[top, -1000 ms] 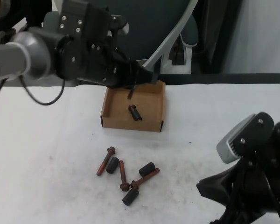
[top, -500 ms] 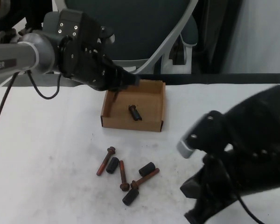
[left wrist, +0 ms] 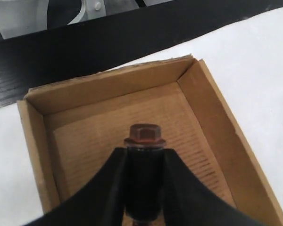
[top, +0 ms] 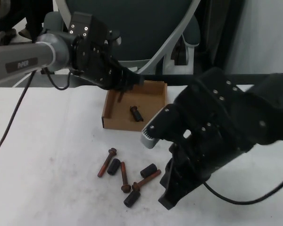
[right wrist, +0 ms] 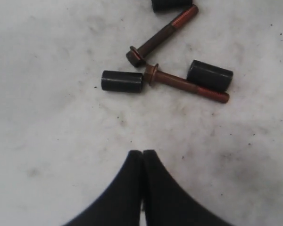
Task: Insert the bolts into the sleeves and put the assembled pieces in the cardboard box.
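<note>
Left gripper (left wrist: pixel 144 197): jaws clamped on an assembled piece (left wrist: pixel 144 141). The fingers grip the sleeve, and the bolt head stands out past the fingertips. The piece hangs over the floor of the box (left wrist: pixel 212 117).

The box stands near the far edge of the bench (top: pixel 47 141), about midway along it. A second piece (top: pixel 136 113) lies on the box floor.

Right gripper (right wrist: pixel 142 157): jaws fully closed, fingertips touching, nothing held. It hovers low over the bench, just beside the loose parts.

Loose parts: three bolts (top: pixel 106 162) and three sleeves (top: pixel 113 166) lie in a cluster between the box and the near edge of the bench. None of them are assembled.
</note>
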Available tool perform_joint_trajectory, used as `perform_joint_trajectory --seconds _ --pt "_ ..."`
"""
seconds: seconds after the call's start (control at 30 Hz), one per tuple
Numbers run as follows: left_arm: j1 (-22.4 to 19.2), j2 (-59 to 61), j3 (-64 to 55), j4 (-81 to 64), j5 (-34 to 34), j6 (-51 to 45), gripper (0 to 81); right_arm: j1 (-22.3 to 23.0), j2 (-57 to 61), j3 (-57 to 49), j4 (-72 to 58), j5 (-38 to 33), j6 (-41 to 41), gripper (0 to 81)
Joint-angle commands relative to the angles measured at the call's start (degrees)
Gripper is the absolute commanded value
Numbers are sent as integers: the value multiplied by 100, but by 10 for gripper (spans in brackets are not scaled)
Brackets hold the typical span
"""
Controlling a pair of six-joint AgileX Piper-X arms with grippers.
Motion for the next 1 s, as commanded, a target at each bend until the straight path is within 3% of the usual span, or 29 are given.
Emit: perform_joint_trajectory --seconds 0.0,0.23,0.37,0.97 --pt "10 -25 -139 46 48 44 8 -19 159 -208 165 308 -408 3" --pt "10 293 -305 198 26 60 8 -19 393 -401 90 882 -1356 3" --pt "23 433 -320 198 -66 198 8 -19 430 -400 -83 882 -2327 3" --pt "151 468 -320 31 -38 302 25 -19 1156 -400 -802 1307 -3412 2"
